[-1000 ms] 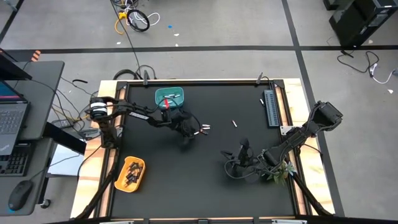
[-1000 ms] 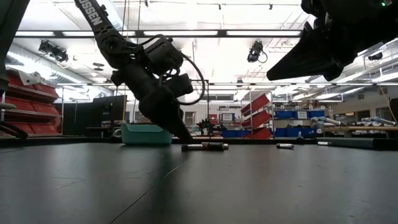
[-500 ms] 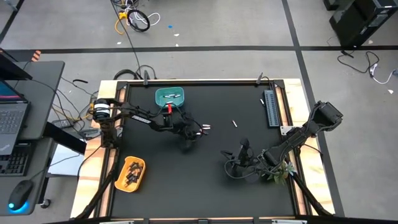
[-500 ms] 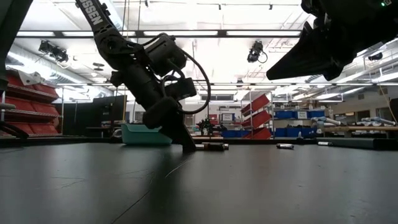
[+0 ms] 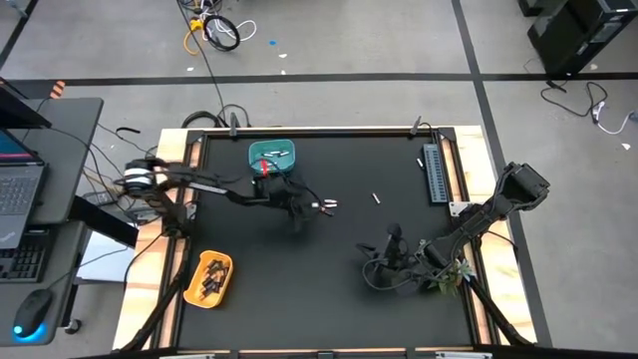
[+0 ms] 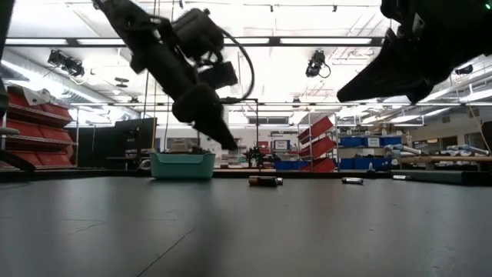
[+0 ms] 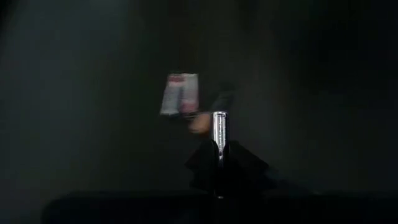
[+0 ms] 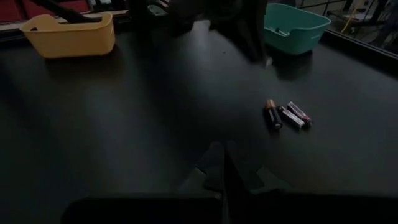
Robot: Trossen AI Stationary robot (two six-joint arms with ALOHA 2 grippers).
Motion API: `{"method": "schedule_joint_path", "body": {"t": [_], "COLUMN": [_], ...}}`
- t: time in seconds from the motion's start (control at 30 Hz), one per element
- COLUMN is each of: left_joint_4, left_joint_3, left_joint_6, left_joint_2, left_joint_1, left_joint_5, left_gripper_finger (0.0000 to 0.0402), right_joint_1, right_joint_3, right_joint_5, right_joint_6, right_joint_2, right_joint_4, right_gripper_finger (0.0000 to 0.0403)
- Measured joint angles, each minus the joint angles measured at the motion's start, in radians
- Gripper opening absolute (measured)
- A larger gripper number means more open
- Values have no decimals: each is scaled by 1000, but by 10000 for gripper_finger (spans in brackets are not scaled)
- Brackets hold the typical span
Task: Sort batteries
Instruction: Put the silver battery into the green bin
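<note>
Left end effector (image 6: 230, 144), just right of the teal bin (image 5: 253, 152), hangs clear of the surface (image 5: 299, 289), clenched on a slim silver battery (image 7: 219, 126) that sticks out past its tips. That thin pinch looks risky to me: a quick swing could twist it free and send it rolling. Further right lie loose batteries (image 5: 326, 205); the right end effector (image 5: 391, 239) waits clenched, empty.

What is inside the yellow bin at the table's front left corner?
The yellow bin holds several dark batteries in a heap; their number is unclear, and any underneath are covered.
</note>
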Motion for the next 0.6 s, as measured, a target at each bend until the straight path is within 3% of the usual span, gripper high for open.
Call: {"method": "schedule_joint_path", "body": {"t": [0.17, 0.37, 0.6], "left_joint_4": [-79, -149, -185], "left_joint_3": [0, 1, -22], "left_joint_6": [64, 120, 102], "left_joint_2": [-113, -165, -133], "left_joint_1": [70, 242, 488], "left_joint_5": [-129, -252, -180], "left_gripper_finger": [35, 35, 35], "right_joint_1": [3, 3, 4], "right_joint_3": [-21, -22, -22], "right_joint_5": [11, 21, 25], "right_joint_6": [42, 20, -11], "right_joint_2": [0, 0, 0], "right_joint_4": [7, 43, 80], "right_gripper_finger": [0, 1, 1]}}
